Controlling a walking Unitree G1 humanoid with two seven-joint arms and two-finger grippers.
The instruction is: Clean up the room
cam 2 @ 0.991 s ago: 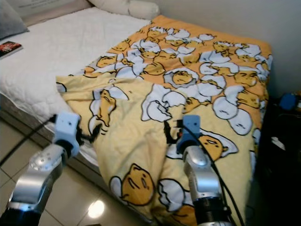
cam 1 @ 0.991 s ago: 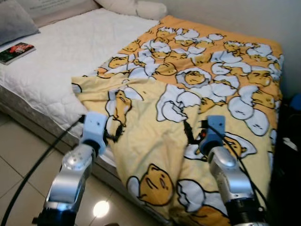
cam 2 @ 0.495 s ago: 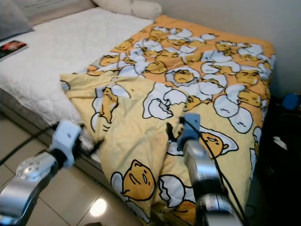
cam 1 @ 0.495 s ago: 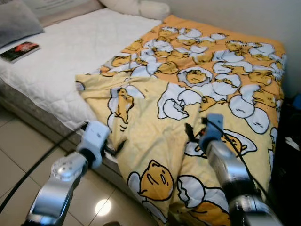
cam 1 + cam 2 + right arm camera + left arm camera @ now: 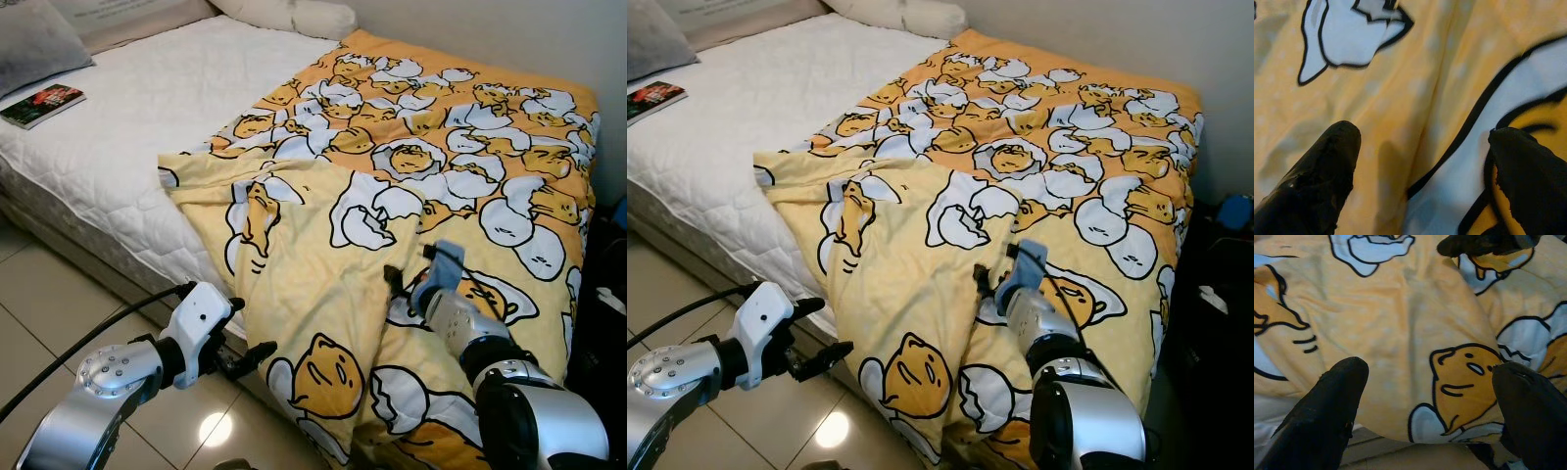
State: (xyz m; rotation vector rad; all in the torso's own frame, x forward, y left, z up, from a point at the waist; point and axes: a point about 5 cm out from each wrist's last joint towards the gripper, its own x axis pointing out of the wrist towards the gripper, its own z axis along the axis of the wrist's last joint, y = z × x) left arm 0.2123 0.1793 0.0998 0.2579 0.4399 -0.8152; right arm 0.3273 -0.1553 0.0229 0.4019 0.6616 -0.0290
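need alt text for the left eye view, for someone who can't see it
A yellow cartoon-egg blanket lies rumpled across a white-sheeted bed, one side hanging over the edge toward the tiled floor. The left gripper is open beside that hanging edge; the right gripper is open above the blanket. A book lies near a grey pillow.

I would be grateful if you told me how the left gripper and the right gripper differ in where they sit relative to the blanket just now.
The left gripper hangs off the bed's side above the floor, beside the draped edge of the blanket; the right gripper is over the blanket, at a fold on the bed. The left gripper's fingers point sideways toward the hanging cloth; the right gripper's point down onto it. Both are open and hold nothing.
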